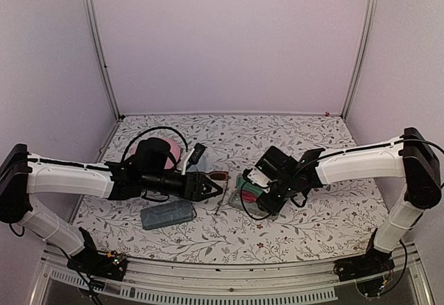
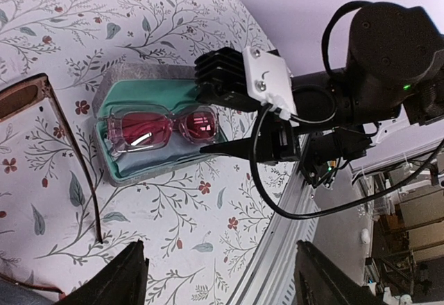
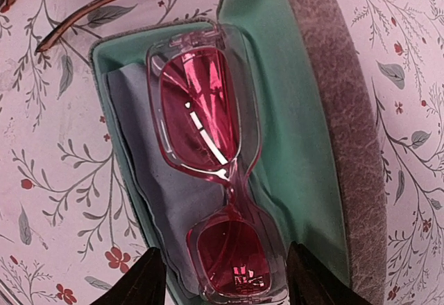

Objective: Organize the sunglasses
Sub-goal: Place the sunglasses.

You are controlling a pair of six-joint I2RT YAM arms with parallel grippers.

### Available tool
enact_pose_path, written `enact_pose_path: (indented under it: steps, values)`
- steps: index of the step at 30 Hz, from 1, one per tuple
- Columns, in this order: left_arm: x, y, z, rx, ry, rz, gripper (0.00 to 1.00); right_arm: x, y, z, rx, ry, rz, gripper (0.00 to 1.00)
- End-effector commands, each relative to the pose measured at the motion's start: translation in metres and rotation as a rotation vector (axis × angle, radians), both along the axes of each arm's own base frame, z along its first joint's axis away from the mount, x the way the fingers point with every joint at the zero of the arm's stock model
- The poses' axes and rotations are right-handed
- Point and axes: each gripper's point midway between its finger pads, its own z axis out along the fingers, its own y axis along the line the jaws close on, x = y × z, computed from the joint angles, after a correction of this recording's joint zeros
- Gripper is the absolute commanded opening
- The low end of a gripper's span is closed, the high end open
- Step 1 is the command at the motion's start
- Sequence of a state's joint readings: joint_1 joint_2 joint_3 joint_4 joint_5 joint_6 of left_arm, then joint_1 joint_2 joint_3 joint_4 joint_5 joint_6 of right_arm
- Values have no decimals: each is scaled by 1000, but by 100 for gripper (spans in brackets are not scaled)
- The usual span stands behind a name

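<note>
The pink translucent sunglasses [image 3: 201, 111] lie folded in an open grey case with green lining [image 3: 298, 132], on a pale blue cloth [image 3: 159, 180]. My right gripper [image 3: 229, 284] is open, one finger on each side of the near lens, holding nothing. In the top view it [image 1: 251, 193] hovers over the case [image 1: 244, 199]. The dark-framed sunglasses [image 1: 220, 177] lie unfolded on the table just left of the case, with a brown lens [image 2: 17, 100] and a long temple. My left gripper [image 2: 218, 284] is open and empty beside them, near the pink pair [image 2: 163, 126].
A closed blue-grey case [image 1: 166, 215] lies near the front, under the left arm. A pink round object [image 1: 166, 147] sits behind the left arm. The table's metal front rail [image 2: 291, 201] is close to the open case.
</note>
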State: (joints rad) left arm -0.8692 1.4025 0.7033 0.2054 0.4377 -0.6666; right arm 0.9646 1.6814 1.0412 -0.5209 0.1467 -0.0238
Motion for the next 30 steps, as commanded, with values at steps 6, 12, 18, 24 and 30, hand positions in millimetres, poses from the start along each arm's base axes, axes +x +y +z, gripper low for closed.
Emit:
enact_pose_path:
  steps: [6,12,18,24,30]
  values:
    - [1,1,-7,-3,14,-3,73,2,-4,-11,-88,-29,-7,61]
    - [1,1,-7,-4,14,-3,73,2,-5,-11,-107,-54,-8,60]
    - [1,0,-7,-6,13,-6,73,2,-7,-10,-131,-79,-16,57]
    - [0,-1,-7,-6,16,-9,73,2,-4,-2,-113,-100,-17,53]
    - [0,0,-8,-6,16,-9,73,2,-1,7,-90,-115,-14,51]
